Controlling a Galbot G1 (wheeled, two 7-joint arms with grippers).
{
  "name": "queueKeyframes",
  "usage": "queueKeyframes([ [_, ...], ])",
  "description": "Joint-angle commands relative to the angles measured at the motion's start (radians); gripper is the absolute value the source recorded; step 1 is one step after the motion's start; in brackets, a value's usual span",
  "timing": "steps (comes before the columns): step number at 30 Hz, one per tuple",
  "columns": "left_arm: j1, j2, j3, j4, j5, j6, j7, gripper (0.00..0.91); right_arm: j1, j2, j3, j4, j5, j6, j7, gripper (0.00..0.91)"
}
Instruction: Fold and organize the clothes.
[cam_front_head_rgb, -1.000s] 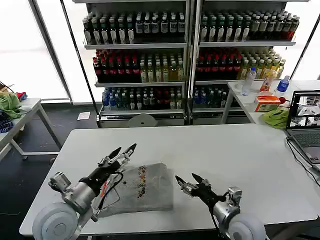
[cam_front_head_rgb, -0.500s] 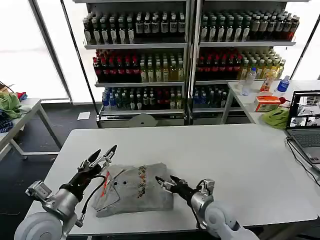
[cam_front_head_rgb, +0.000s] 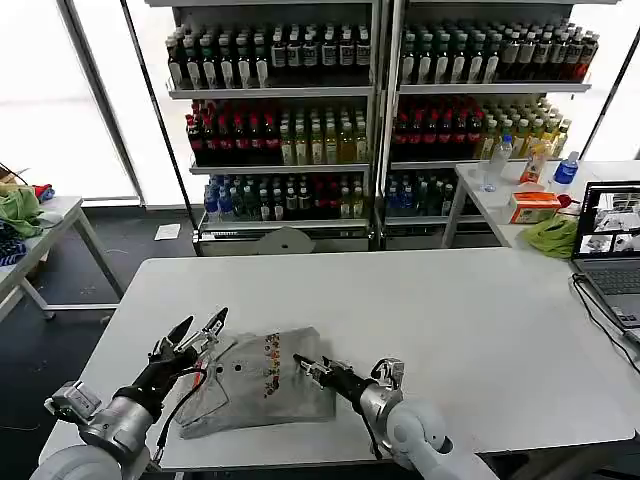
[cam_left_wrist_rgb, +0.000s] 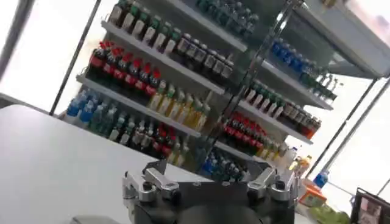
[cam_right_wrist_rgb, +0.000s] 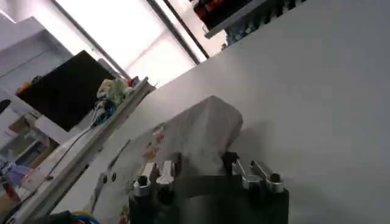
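A light grey shirt (cam_front_head_rgb: 262, 383) with a small multicolour print lies folded near the white table's (cam_front_head_rgb: 450, 300) front edge. Its collar and button side faces my left arm. My left gripper (cam_front_head_rgb: 196, 334) hovers open over the shirt's left corner. In the left wrist view the left gripper (cam_left_wrist_rgb: 207, 182) has its fingers spread wide with nothing between them. My right gripper (cam_front_head_rgb: 305, 364) reaches in low over the right part of the shirt, open. In the right wrist view the shirt (cam_right_wrist_rgb: 195, 131) lies just ahead of the right gripper (cam_right_wrist_rgb: 198, 169), whose fingers straddle the near fold.
A laptop (cam_front_head_rgb: 612, 250) and its cable sit at the table's right edge. A green cloth (cam_front_head_rgb: 553, 236) and bottles stand on a side table behind it. Shelves of drink bottles (cam_front_head_rgb: 300, 140) line the back. Another table (cam_front_head_rgb: 30, 235) with cloths stands at the left.
Both arms have moved left, and the right one has dropped. The left gripper moved over the shirt's left corner, and the right gripper slid from beside the shirt onto its right part. The shirt shifted slightly left.
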Motion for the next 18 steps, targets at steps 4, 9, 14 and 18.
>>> queueKeyframes([
  [4, 0.039, -0.01, -0.019, -0.014, 0.041, 0.001, 0.001, 0.907, -0.03, -0.032, 0.047, 0.035, 0.009, 0.022, -0.01, 0.0],
  [9, 0.047, -0.016, -0.024, -0.01, 0.04, -0.002, 0.009, 0.907, -0.07, -0.113, 0.117, 0.096, 0.015, 0.021, -0.009, 0.0],
  [14, 0.041, -0.016, -0.021, -0.004, 0.04, -0.003, 0.01, 0.907, -0.11, -0.171, 0.175, 0.116, -0.025, 0.023, -0.009, 0.0],
  [18, 0.032, -0.013, -0.022, 0.003, 0.04, -0.003, 0.009, 0.907, -0.148, -0.219, 0.222, 0.141, -0.154, 0.015, -0.006, 0.0],
])
